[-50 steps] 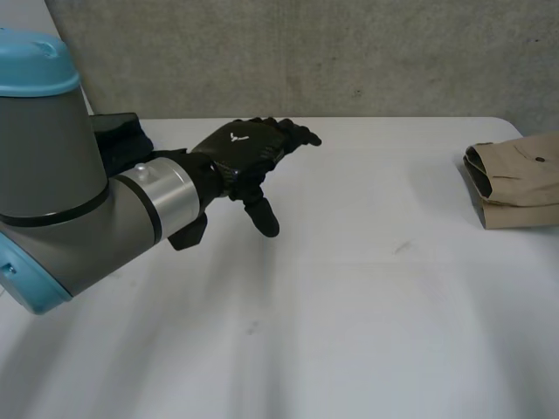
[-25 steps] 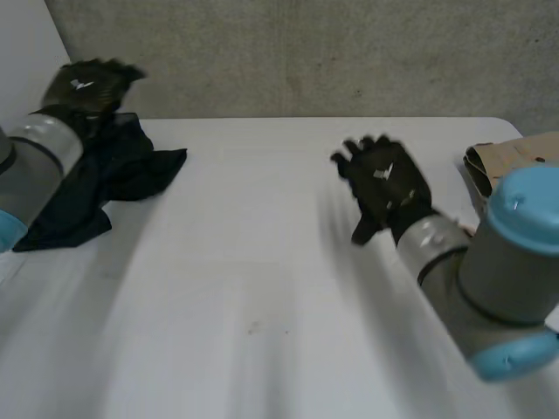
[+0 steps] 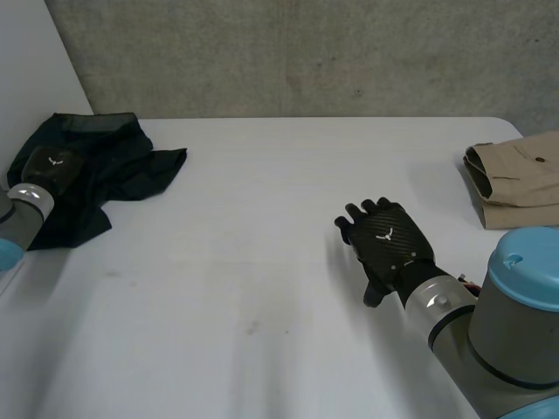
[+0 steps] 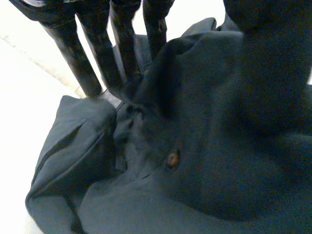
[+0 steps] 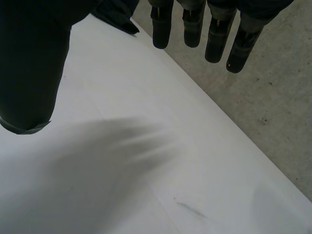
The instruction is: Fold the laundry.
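Touching dark garment [image 3: 122, 161] with left hand [image 3: 51, 168]; right hand [image 3: 389, 243] holds nothing

We see the dark garment crumpled at the far left corner of the white table [image 3: 262, 288], close to the concrete wall [image 3: 306, 52]. The left hand sits on the garment's left part, with its arm coming in from the near left edge.

Left wrist view: we read the fingers [image 4: 73, 53] as straight and slightly spread, tips down on the cloth next to a raised fold. The thumb is off to the side above the fabric, not curled in. As far as we can tell no cloth is pinched, so we call the hand fully extended, contact only. Under the palm there is a brown button [image 4: 171, 159] on a seam. A folded-over flap lies beside the fingertips.

The right hand is palm down over the table's near right area, well apart from both garments. In the right wrist view its fingers [image 5: 161, 24] are straight and parted, the thumb is splayed wide, and white tabletop lies below the palm. It doesn't touch the surface.

A second piece, a tan garment [image 3: 520, 179], lies folded at the table's right edge on the far side. It has a small dark button on its top layer. Neither hand touches it.
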Robot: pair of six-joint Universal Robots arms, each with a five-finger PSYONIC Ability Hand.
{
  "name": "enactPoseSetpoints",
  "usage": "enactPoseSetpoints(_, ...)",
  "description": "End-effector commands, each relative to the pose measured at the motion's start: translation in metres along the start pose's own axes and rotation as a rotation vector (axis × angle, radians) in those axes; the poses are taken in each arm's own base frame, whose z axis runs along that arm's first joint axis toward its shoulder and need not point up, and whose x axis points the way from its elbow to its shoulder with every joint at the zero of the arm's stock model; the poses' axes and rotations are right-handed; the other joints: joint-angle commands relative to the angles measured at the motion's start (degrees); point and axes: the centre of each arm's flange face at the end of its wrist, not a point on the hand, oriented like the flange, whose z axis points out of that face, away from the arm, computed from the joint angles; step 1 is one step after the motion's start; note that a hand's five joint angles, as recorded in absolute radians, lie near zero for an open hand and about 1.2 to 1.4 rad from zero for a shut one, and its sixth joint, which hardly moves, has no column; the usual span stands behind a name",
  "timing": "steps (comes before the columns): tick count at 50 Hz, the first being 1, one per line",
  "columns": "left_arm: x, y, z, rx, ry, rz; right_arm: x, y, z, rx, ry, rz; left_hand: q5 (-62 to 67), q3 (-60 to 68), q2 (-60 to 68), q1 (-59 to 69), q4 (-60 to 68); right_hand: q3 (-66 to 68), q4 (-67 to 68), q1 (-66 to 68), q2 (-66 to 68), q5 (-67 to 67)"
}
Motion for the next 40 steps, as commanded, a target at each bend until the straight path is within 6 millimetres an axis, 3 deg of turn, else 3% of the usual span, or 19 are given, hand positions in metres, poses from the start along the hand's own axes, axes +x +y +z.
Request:
enactPoseSetpoints(1,-0.002,-0.009,0.004,-0.018,-0.082,0.033,0.002,0.001,0.000,-0.004,0.005,0.003,51.28,51.14,49.82,48.23,50.89,-2.30,-3.55,-1.77,-2.62,-4.02)
enactPoseSetpoints(7,0.016,-0.080,-0.028,0.050,-0.083,0.014,0.004,-0.001,0.001,0.004,0.013,0.000,51.28,51.14,49.82,48.23,50.89,-2.30,-3.55,-1.77,-2.62,-4.02)
enactPoseSetpoints(8,0.028,-0.102,-0.041,0.093,-0.058,-0.035,0.005,-0.002,0.001,0.005,0.017,0.000,51.28,51.14,49.82,48.23,50.89,-2.30,-3.55,-1.77,-2.62,-4.02)
enactPoseSetpoints(10,0.040,-0.125,-0.056,0.130,-0.020,-0.098,0.011,-0.003,0.003,0.009,0.040,0.002,51.28,51.14,49.82,48.23,50.89,-2.30,-3.55,-1.77,-2.62,-4.02)
enactPoseSetpoints(11,0.055,-0.150,-0.076,0.167,0.028,-0.178,0.015,-0.004,0.003,0.011,0.051,0.004,51.28,51.14,49.82,48.23,50.89,-2.30,-3.55,-1.77,-2.62,-4.02)
enactPoseSetpoints(14,0.084,-0.179,-0.110,0.204,0.132,-0.305,0.032,-0.002,0.006,0.005,0.100,0.015,51.28,51.14,49.82,48.23,50.89,-2.30,-3.55,-1.77,-2.62,-4.02)
enactPoseSetpoints(15,0.104,-0.194,-0.133,0.222,0.217,-0.383,0.036,-0.003,0.007,0.007,0.110,0.015,51.28,51.14,49.82,48.23,50.89,-2.30,-3.55,-1.77,-2.62,-4.02)
enactPoseSetpoints(18,0.140,-0.210,-0.170,0.235,0.382,-0.479,0.052,-0.004,0.009,0.006,0.166,0.029,51.28,51.14,49.82,48.23,50.89,-2.30,-3.55,-1.77,-2.62,-4.02)
enactPoseSetpoints(19,0.163,-0.216,-0.192,0.231,0.494,-0.523,0.056,-0.003,0.010,0.004,0.182,0.034,51.28,51.14,49.82,48.23,50.89,-2.30,-3.55,-1.77,-2.62,-4.02)
enactPoseSetpoints(22,0.201,-0.220,-0.228,0.223,0.687,-0.553,0.067,-0.004,0.012,-0.002,0.233,0.045,51.28,51.14,49.82,48.23,50.89,-2.30,-3.55,-1.77,-2.62,-4.02)
enactPoseSetpoints(23,0.221,-0.222,-0.246,0.223,0.781,-0.542,0.069,-0.005,0.013,-0.003,0.243,0.044,41.15,41.01,39.69,38.09,40.75,-2.30,-3.55,-1.77,-2.62,-4.02)
enactPoseSetpoints(25,0.233,-0.223,-0.258,0.228,0.840,-0.519,0.073,-0.006,0.014,-0.003,0.262,0.043,3.05,2.91,1.59,-0.01,2.65,-2.30,-3.55,-1.77,-2.62,-4.02)
enactPoseSetpoints(26,0.237,-0.222,-0.259,0.228,0.849,-0.506,0.074,-0.006,0.014,-0.001,0.267,0.043,-11.79,-11.93,-13.25,-14.85,-12.19,-2.30,-3.55,-1.77,-2.62,-4.02)
enactPoseSetpoints(27,0.238,-0.220,-0.256,0.235,0.834,-0.474,0.075,-0.006,0.015,-0.002,0.268,0.044,-18.27,-18.41,-19.73,-21.33,-18.67,-2.30,-3.55,-1.77,-2.62,-4.02)
enactPoseSetpoints(33,0.223,-0.220,-0.238,0.237,0.679,-0.411,0.082,-0.008,0.016,0.003,0.273,0.035,-17.49,-17.63,-18.95,-20.55,-17.89,-2.30,-3.55,-1.77,-2.62,-4.02)
enactPoseSetpoints(37,0.185,-0.219,-0.222,0.197,0.504,-0.431,0.083,-0.014,0.018,0.026,0.263,0.025,-17.32,-17.46,-18.78,-20.38,-17.72,-2.30,-3.55,-1.77,-2.62,-4.02)
enactPoseSetpoints(40,0.162,-0.224,-0.225,0.179,0.422,-0.444,0.085,-0.020,0.018,0.047,0.250,0.016,-17.33,-17.47,-18.78,-20.38,-17.72,-2.30,-3.55,-1.77,-2.62,-4.02)
